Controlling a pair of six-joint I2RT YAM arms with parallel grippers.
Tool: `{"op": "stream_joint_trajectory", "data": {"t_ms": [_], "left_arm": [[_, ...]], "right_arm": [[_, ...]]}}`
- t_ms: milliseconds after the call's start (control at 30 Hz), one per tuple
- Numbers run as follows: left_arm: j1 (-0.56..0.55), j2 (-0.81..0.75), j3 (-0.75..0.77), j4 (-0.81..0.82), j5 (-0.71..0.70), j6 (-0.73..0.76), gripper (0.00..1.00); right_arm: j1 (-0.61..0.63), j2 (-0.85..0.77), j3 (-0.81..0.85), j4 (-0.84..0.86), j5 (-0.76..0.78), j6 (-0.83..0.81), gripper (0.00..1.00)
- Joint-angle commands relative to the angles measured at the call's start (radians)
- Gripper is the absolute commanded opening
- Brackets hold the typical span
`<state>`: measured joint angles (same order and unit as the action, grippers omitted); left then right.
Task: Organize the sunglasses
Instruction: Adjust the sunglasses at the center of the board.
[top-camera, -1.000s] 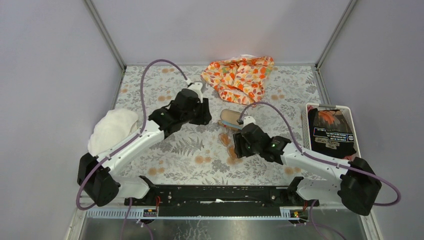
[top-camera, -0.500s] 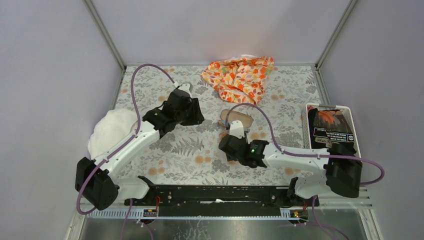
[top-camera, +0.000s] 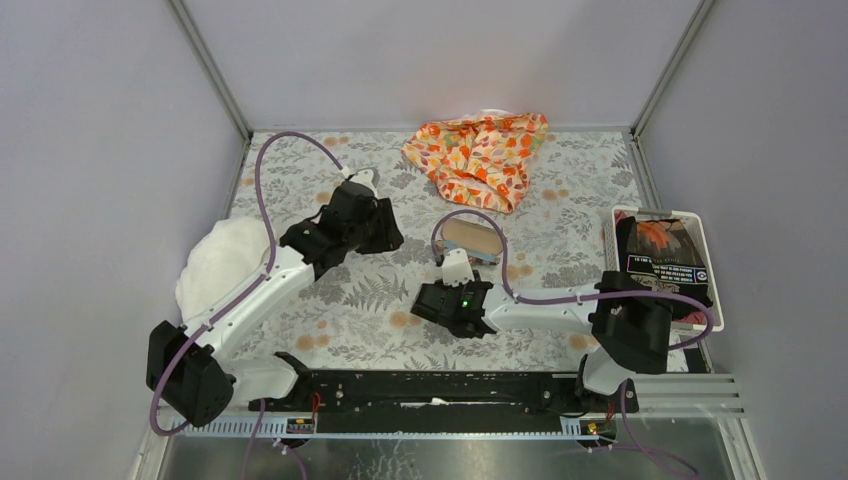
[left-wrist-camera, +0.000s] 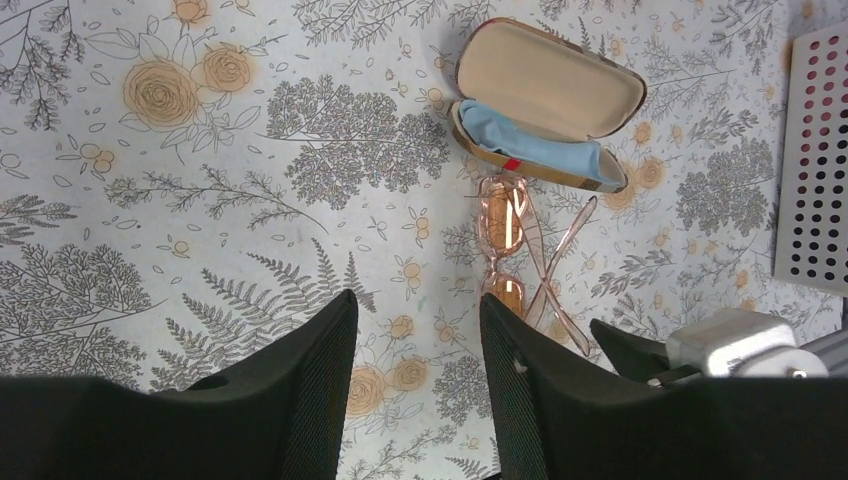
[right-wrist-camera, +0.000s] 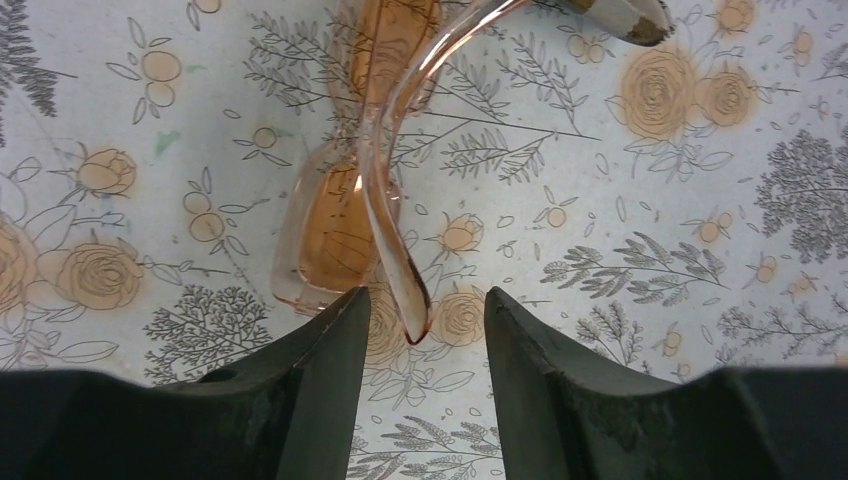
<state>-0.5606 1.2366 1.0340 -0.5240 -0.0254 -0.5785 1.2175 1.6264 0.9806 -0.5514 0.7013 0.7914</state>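
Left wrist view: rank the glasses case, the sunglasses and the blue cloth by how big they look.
1. Glasses case, lying open.
2. Sunglasses.
3. Blue cloth, counting only the part that shows inside the case.
All three lie close together on the table, so nearness to the camera hardly skews this.

the flower-print table (top-camera: 380, 300) carries an open case (left-wrist-camera: 545, 95) near its middle, the sunglasses (left-wrist-camera: 510, 255) just beside it, an orange patterned cloth (top-camera: 480, 155) at the back, a white towel (top-camera: 215, 260) at the left edge and a white perforated basket (top-camera: 612, 240) at the right.
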Motion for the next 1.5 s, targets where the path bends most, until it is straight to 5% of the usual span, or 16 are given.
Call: {"op": "stream_joint_trajectory", "data": {"t_ms": [0, 533, 833, 1467], "left_arm": [[0.011, -0.02, -0.021, 0.018, 0.003, -0.01, 0.54], [0.014, -0.025, -0.037, 0.042, 0.064, -0.014, 0.54], [0.019, -0.056, -0.051, 0.038, 0.055, -0.014, 0.54], [0.03, -0.053, -0.093, 0.067, 0.068, -0.029, 0.54]], "right_arm": [[0.012, -0.049, 0.016, -0.07, 0.097, 0.079, 0.53], [0.049, -0.244, 0.035, -0.142, 0.041, 0.105, 0.55], [0.098, -0.097, 0.128, -0.081, 0.031, 0.038, 0.56], [0.093, 0.147, 0.072, -0.039, 0.292, -0.121, 0.57]]}}
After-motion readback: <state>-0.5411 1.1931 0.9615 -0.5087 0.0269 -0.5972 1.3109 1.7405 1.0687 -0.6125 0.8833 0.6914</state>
